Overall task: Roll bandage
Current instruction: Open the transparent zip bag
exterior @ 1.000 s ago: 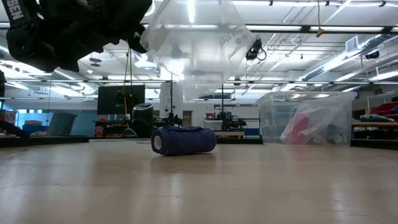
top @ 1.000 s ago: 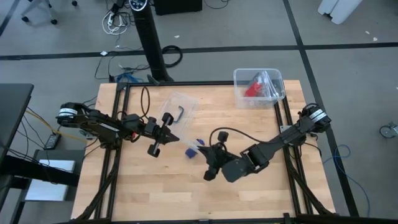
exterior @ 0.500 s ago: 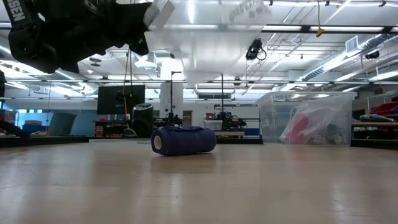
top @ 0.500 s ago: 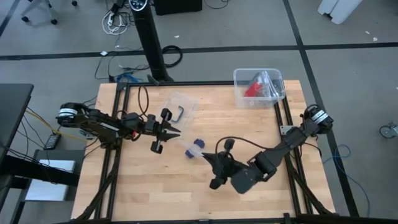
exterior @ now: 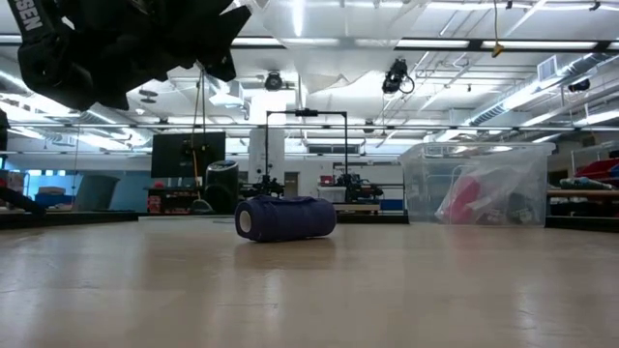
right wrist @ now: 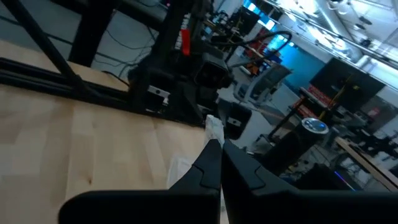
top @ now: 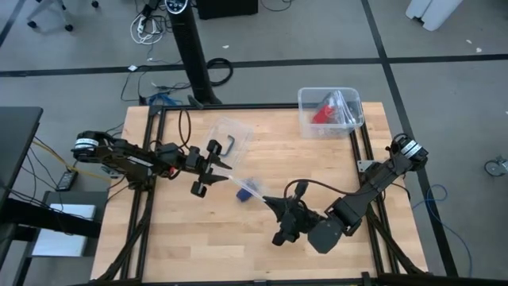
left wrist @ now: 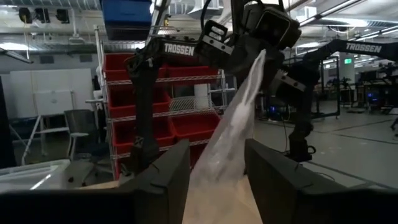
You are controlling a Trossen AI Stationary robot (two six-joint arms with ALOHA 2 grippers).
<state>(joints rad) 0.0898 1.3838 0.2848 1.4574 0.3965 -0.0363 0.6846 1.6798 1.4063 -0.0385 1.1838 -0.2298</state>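
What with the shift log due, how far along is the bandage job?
Done: the dark navy-blue fabric bandage lies rolled on the wooden table. In hand: the right gripper pinches a clear plastic bag; the left gripper stands open around it. Left: probably bagging the roll.

Bandage (exterior: 285,218): navy roll (fully wound), on side, mid-table.

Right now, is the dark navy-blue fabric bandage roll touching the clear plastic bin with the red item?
Apart. The high view shows bare wooden table between the bandage roll and the clear bin.
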